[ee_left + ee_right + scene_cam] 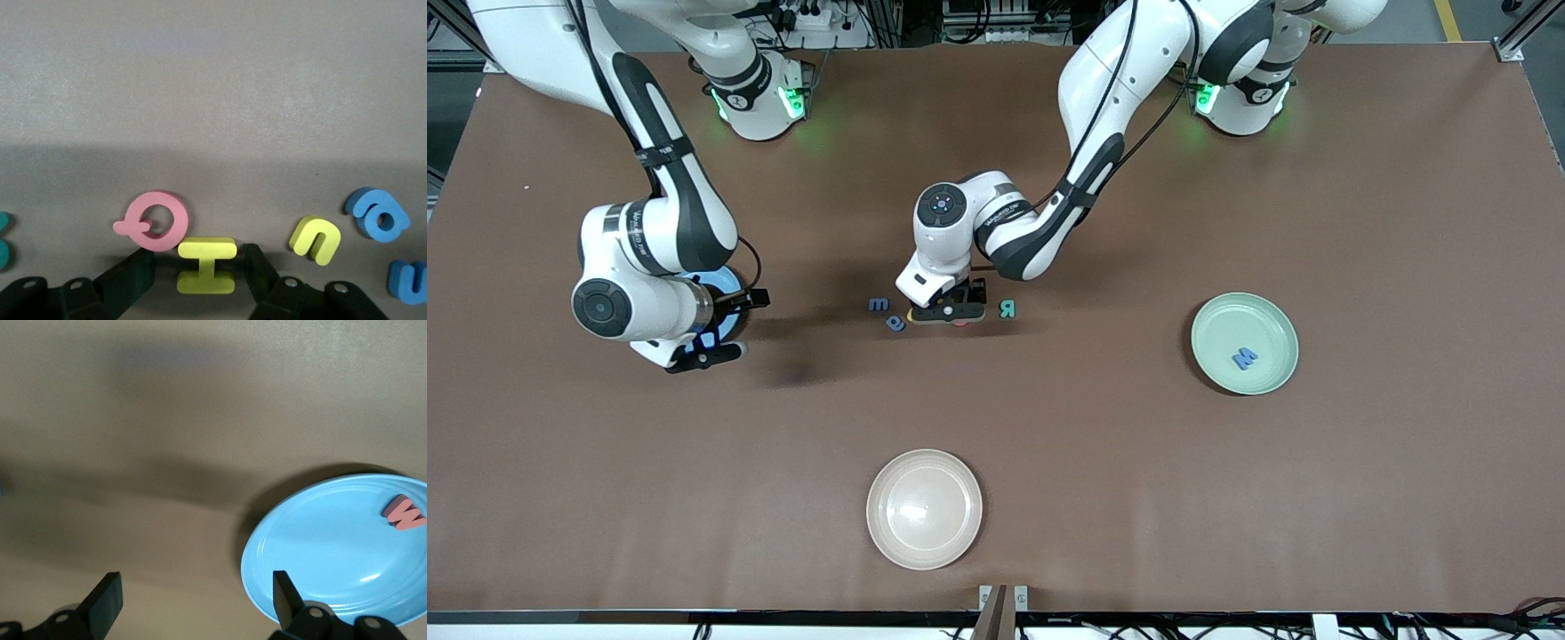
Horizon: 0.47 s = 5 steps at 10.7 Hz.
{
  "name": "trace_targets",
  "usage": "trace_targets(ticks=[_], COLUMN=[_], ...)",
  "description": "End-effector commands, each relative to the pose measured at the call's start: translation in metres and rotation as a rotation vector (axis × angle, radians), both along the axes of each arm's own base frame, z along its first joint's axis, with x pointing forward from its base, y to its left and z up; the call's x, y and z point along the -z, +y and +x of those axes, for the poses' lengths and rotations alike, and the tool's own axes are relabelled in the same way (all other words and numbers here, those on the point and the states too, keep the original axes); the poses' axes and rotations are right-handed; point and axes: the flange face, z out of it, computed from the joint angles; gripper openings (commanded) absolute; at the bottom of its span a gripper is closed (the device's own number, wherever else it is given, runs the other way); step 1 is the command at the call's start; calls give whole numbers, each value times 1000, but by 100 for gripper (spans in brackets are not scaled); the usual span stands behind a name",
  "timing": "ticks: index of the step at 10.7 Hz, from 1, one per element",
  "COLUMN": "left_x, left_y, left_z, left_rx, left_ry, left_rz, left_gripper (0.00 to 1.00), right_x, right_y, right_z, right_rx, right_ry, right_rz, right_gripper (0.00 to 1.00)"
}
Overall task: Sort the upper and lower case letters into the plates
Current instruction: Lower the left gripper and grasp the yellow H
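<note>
Left gripper [207,267], fingers [130,273] straddling the yellow letter I [206,265] on the tabletop [1049,444] for pickup; right gripper [193,597], fingers spread empty, waits over the blue plate [320,553].

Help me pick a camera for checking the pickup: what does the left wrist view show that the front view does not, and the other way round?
Only the left wrist view shows the yellow I between the left gripper fingers, beside the pink Q and yellow n. Only the front view shows the mint green plate holding a blue M and the cream plate. Both show the left gripper and blue letters.
</note>
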Motion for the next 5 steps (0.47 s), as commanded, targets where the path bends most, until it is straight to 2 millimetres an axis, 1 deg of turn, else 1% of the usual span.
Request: trace_targets(ticks=[1,2,4,5], left_x=[11,11,10,7], left_y=[3,2,2,4], left_z=[3,2,3,5], left_rx=[33,35,32,29], left_ry=[-4,-3,-4,-6], left_rz=[11,10,9,7], left_gripper=[51,46,28,23], right_x=[-2,-2,-2,-2], right_y=[3,2,3,2], right_z=[-4,-4,-4,-4], right_rx=[18,18,19,19], right_ry=[-7,-7,-7,-7], right_rz=[3,2,2,3], right_gripper=[99,99,99,99])
